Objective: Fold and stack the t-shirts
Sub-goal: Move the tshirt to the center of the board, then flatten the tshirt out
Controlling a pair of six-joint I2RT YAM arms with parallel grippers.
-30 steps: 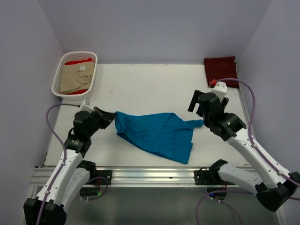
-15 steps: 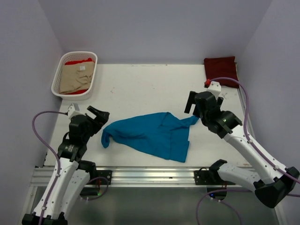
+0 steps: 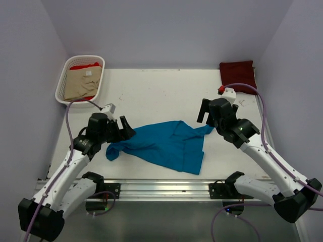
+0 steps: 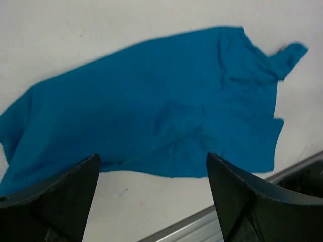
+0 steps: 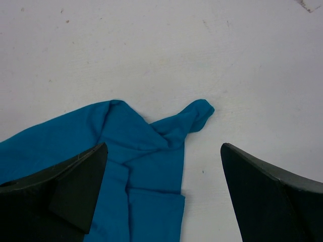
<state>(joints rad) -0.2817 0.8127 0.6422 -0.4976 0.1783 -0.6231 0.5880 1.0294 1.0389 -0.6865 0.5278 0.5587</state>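
A teal-blue t-shirt [image 3: 161,145] [image 4: 151,106] [image 5: 136,156] lies crumpled flat on the white table's [image 3: 151,96] near half, free of both grippers. At its left end my left gripper [image 3: 124,132] [image 4: 152,159] hovers open, nothing between its fingers. My right gripper [image 3: 207,118] [image 5: 164,147] is open too, high above the shirt's twisted right tip. A dark maroon t-shirt [image 3: 237,75] lies folded at the far right corner. A beige t-shirt [image 3: 81,85] rests on a bright red one [image 3: 85,65] inside the basket.
The white slotted basket [image 3: 62,85] stands at the far left corner. A metal rail [image 3: 161,189] [image 4: 212,222] runs along the table's near edge, close under the teal shirt. Grey walls close in the left, back and right sides.
My left gripper opened and let go of the teal shirt's left end, which dropped and slid left on the table. That arm drew back, then came in beside the shirt again. The right arm barely shifted.
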